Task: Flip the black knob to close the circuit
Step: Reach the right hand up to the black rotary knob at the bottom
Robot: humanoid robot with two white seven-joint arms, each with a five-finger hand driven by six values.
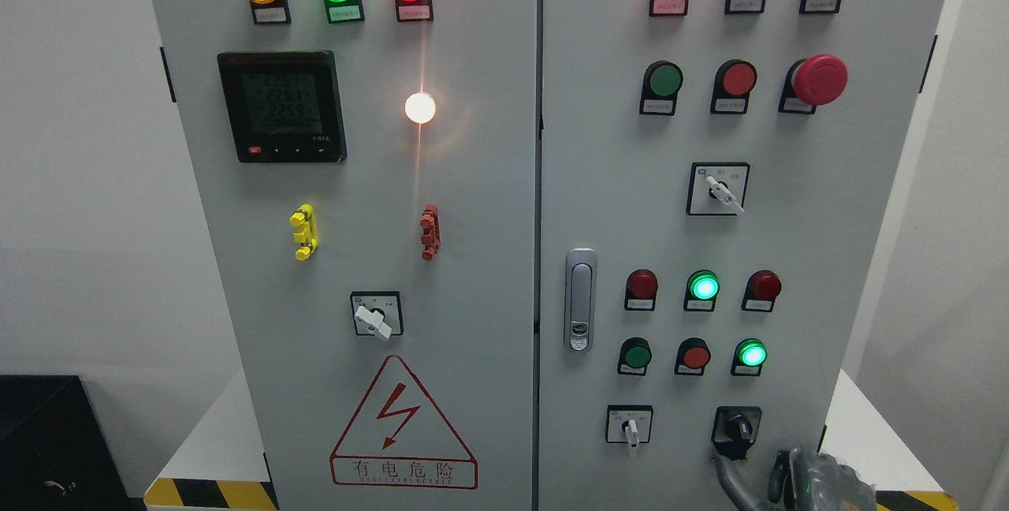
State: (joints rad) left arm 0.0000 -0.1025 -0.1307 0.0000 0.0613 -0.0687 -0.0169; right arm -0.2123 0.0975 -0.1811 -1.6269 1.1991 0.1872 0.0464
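Overhead, white walls flank the grey cabinet [489, 259].

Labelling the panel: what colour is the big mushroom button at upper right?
Red mushroom button, clearest in the head view.

Red mushroom button [820, 79], digital meter [282, 106], silver door latch [580, 299], hazard triangle [403, 426] on grey cabinet [473, 259].

Bright, even, sharp, glare streak [419, 113] mid-cabinet
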